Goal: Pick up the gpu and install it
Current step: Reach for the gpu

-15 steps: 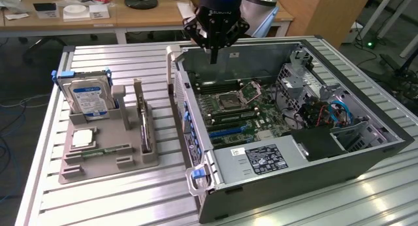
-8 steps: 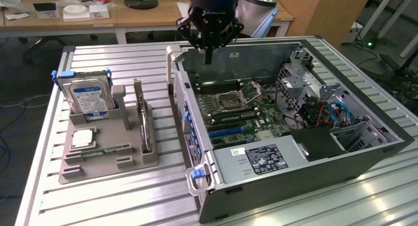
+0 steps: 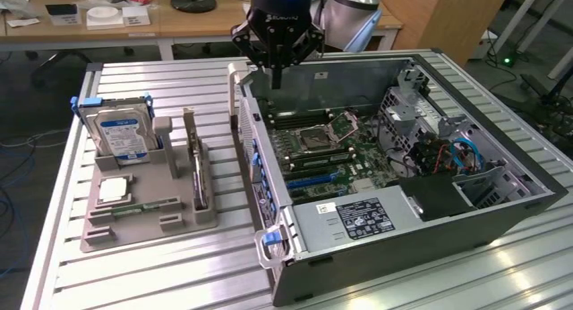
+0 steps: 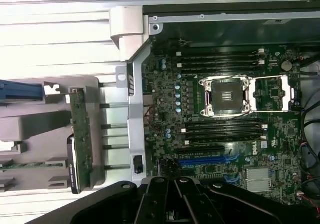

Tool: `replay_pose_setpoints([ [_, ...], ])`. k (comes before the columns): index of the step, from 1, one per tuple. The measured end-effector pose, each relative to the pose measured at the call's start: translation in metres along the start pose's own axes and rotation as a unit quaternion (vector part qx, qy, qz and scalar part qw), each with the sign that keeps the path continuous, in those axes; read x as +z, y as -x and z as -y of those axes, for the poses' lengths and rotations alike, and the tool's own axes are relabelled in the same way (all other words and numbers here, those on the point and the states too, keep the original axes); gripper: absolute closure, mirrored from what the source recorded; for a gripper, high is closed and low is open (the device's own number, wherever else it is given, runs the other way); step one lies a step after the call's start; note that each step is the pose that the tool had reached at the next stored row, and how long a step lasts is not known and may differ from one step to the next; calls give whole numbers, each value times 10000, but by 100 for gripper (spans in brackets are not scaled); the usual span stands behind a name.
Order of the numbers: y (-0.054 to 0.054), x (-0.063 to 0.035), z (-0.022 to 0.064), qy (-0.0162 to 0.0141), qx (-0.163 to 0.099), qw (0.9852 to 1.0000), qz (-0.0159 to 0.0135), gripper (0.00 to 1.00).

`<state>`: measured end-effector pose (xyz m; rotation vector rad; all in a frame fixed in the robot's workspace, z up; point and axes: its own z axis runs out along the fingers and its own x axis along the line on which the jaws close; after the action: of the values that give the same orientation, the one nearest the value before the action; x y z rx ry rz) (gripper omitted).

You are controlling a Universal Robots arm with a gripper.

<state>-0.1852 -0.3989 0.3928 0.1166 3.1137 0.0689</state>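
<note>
Computer case point(image 3: 403, 256) open, no card fitted; gpu point(image 3: 192, 156) stands untouched in the nearby tray point(image 3: 147, 189), gripper point(image 3: 276, 84) clenched empty over the case.

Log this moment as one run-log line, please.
gripper: shut, empty, above open case | gpu: upright in grey holder, untouched | install: not done
</note>
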Motion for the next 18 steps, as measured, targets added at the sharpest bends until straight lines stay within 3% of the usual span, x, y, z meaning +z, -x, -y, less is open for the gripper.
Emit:
replay_pose_setpoints([
  [18, -320, -7, 24, 0, 0, 10000, 0, 90],
])
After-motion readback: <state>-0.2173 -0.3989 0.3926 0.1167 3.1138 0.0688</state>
